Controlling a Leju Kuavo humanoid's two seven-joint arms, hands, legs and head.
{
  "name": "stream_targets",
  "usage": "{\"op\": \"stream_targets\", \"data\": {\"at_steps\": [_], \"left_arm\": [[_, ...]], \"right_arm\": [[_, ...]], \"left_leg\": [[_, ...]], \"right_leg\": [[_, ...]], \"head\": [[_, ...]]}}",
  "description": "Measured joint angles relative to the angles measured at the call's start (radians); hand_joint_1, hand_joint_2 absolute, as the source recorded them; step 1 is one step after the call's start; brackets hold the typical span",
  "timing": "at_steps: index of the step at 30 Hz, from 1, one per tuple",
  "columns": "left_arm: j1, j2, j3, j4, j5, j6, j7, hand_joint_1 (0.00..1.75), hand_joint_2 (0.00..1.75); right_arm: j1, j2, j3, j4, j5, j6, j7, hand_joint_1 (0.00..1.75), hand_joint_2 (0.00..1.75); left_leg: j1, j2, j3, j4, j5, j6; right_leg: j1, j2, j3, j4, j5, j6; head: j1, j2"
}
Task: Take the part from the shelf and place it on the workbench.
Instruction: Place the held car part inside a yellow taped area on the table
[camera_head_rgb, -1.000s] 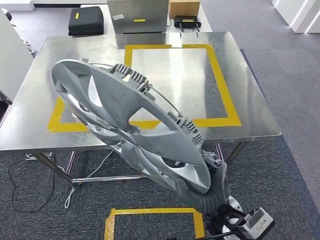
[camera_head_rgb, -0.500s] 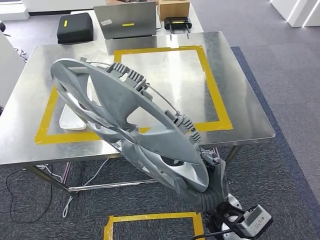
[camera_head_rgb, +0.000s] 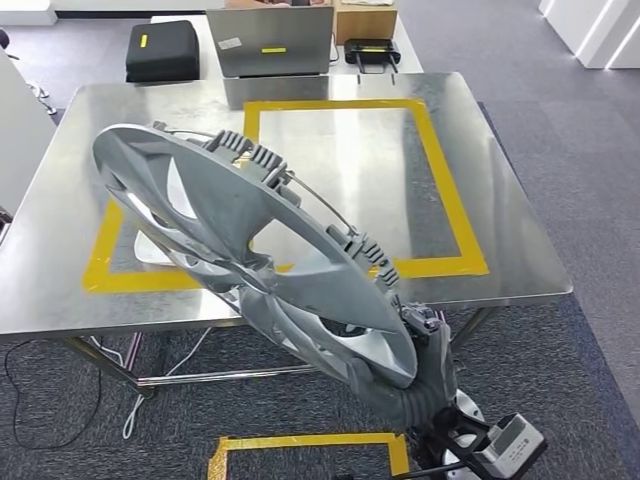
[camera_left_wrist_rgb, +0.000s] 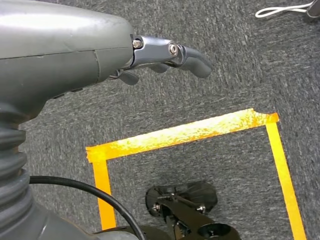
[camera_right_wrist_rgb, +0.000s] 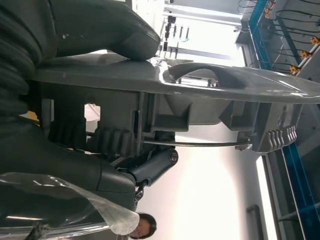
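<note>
Hanging over the carpet, my left hand (camera_left_wrist_rgb: 166, 55) is holding nothing, fingers loosely extended. Across the middle, I'm carrying the grey wheel cover (camera_head_rgb: 249, 260) tilted above the steel workbench's (camera_head_rgb: 498, 250) near edge, my right hand (camera_head_rgb: 423, 375) gripping its lower rim.

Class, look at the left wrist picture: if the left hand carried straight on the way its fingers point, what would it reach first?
Most likely the grey carpet. The left hand holds nothing, and nothing else shows ahead of its fingertips. The white cable lies off to one side, though depth is hard to judge.
</note>
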Motion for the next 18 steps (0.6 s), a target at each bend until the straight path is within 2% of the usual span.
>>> {"op": "stream_targets", "data": {"at_steps": [1,2,3,4,6,8,9,10,12,13,14,15,17,18], "left_arm": [[0.001,0.0,0.0,0.0,0.0,0.0,0.0,0.0,1.75],[0.001,-0.001,0.0,0.0,0.0,0.0,0.0,0.0,1.75],[0.001,-0.001,0.0,0.0,0.0,0.0,0.0,0.0,1.75],[0.0,-0.002,0.0,0.0,0.0,0.0,0.0,0.0,1.75],[-0.001,-0.002,0.0,0.0,0.0,0.0,0.0,0.0,1.75],[-0.002,-0.003,0.0,0.0,0.0,0.0,0.0,0.0,1.75],[-0.003,-0.003,0.0,0.0,0.0,0.0,0.0,0.0,1.75],[-0.003,-0.003,0.0,0.0,0.0,0.0,0.0,0.0,1.75],[-0.002,-0.002,0.0,0.0,0.0,0.0,0.0,0.0,1.75],[-0.001,-0.002,0.001,0.0,0.0,0.0,0.0,0.0,1.75],[0.001,-0.002,0.001,0.0,0.0,0.0,0.0,0.0,1.75],[0.001,-0.002,0.001,0.0,0.0,0.0,0.0,0.0,1.75],[0.002,0.0,0.001,0.0,0.0,0.0,0.0,0.0,1.75],[0.001,0.0,0.001,0.0,0.0,0.0,0.0,0.0,1.75]], "right_arm": [[0.0,0.0,0.0,0.0,0.0,0.0,0.0,1.75,1.75],[-0.001,0.0,0.0,0.0,0.0,0.0,0.0,1.75,1.75],[-0.002,0.0,0.0,0.0,0.0,0.0,0.0,1.75,1.75],[-0.002,0.0,0.0,0.0,0.0,0.0,0.0,1.75,1.75],[-0.002,0.0,0.0,-0.001,0.0,0.0,0.0,1.75,1.75],[-0.001,0.0,-0.002,-0.001,0.0,0.0,0.0,1.75,1.75],[-0.001,0.0,-0.002,-0.001,0.0,0.0,0.0,1.75,1.75],[-0.001,0.001,-0.003,-0.001,0.0,-0.001,0.0,1.75,1.75],[-0.002,0.001,-0.004,-0.001,-0.001,-0.001,0.0,1.75,1.75],[-0.001,0.001,-0.004,0.0,0.0,-0.001,0.0,1.75,1.75],[-0.001,0.001,-0.004,0.0,0.0,-0.001,0.0,1.75,1.75],[0.0,0.001,-0.004,0.0,0.0,0.0,0.0,1.75,1.75],[0.001,0.001,-0.004,0.0,0.0,0.0,0.0,1.75,1.75],[0.0,0.001,-0.004,0.0,0.0,0.0,0.0,1.75,1.75]], "left_leg": [[0.0,-0.001,0.009,0.0,-0.006,-0.002],[-0.001,-0.002,0.016,0.0,-0.013,-0.005],[-0.002,-0.003,0.019,0.002,-0.018,-0.01],[-0.003,-0.003,0.019,0.003,-0.021,-0.015],[-0.003,-0.002,0.018,0.003,-0.024,-0.026],[-0.001,-0.001,0.019,0.011,-0.034,-0.037],[-0.001,-0.001,0.009,0.036,-0.049,-0.043],[0.001,-0.001,-0.011,0.082,-0.07,-0.048],[0.003,-0.001,-0.082,0.213,-0.117,-0.055],[0.004,-0.001,-0.114,0.262,-0.125,-0.057],[0.005,-0.001,-0.132,0.28,-0.113,-0.058],[0.005,-0.001,-0.132,0.259,-0.081,-0.057],[0.004,-0.002,-0.09,0.14,0.002,-0.052],[0.003,-0.002,-0.065,0.081,0.025,-0.048]], "right_leg": [[0.0,-0.001,0.025,-0.065,0.046,-0.003],[0.002,-0.003,0.053,-0.131,0.08,-0.007],[0.003,-0.005,0.08,-0.188,0.098,-0.011],[0.006,-0.006,0.097,-0.221,0.102,-0.016],[0.009,-0.004,0.107,-0.238,0.09,-0.024],[0.005,-0.003,0.115,-0.243,0.088,-0.033],[0.002,-0.004,0.121,-0.247,0.087,-0.037],[0.0,-0.006,0.128,-0.25,0.084,-0.042],[0.0,-0.007,0.138,-0.251,0.076,-0.049],[0.0,-0.006,0.144,-0.251,0.072,-0.05],[0.0,-0.004,0.15,-0.251,0.067,-0.049],[0.0,-0.002,0.158,-0.251,0.061,-0.048],[0.0,0.0,0.173,-0.252,0.049,-0.043],[0.002,0.001,0.179,-0.251,0.042,-0.037]], "head": [[0.0,0.0],[0.001,0.0],[0.0,0.0],[-0.001,0.0],[-0.003,0.0],[-0.006,0.0],[-0.007,0.0],[-0.009,0.0],[-0.011,0.0],[-0.011,0.0],[-0.011,0.0],[-0.011,0.0],[-0.011,0.0],[-0.011,0.0]]}}
